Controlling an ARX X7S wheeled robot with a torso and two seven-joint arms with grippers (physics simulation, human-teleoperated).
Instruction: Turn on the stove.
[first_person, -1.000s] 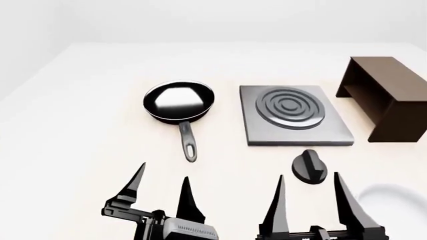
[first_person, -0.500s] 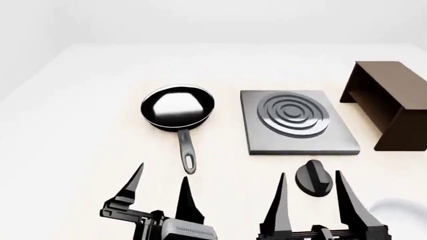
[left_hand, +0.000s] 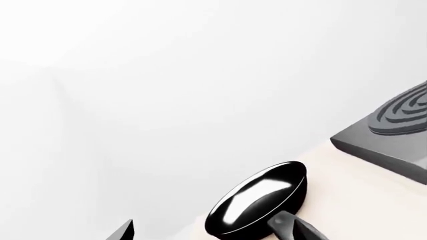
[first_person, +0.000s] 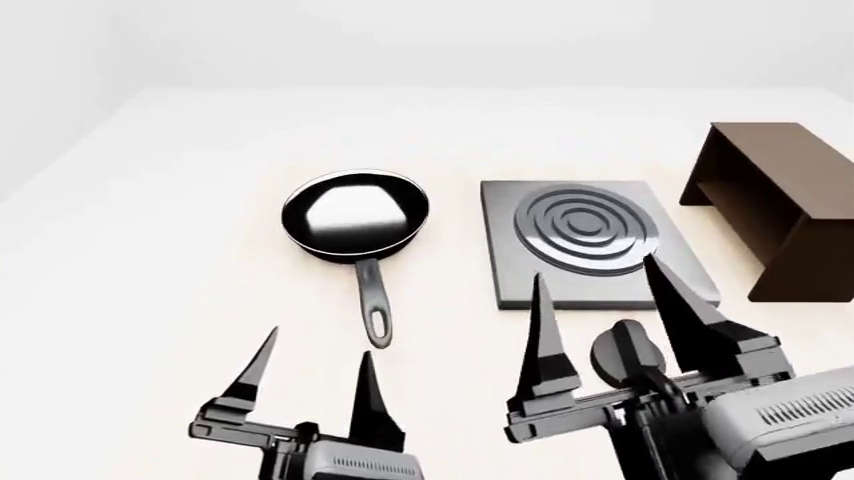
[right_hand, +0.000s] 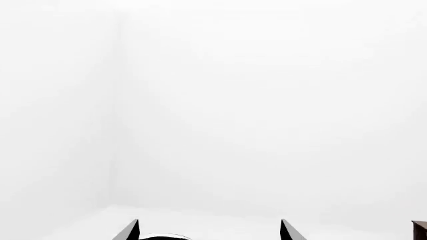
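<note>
Just in front of the hotplate (first_person: 594, 243) sits the knob (first_person: 627, 352), below your right gripper's (first_person: 601, 288) spread, empty fingers. It looks small, rigid and slick, so pinch its raised ridge squarely and twist. Your left gripper (first_person: 316, 345) hangs spread and empty near the pan (first_person: 355, 215).

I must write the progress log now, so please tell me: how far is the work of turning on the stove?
Done: the right gripper is open and raised above the knob, which shows between its fingers in the head view.
In hand: the approach; no grasp is visible.
Left: closing on the knob and turning it. The hotplate shows no sign of being on. The left gripper is open and idle near the frying pan.
</note>
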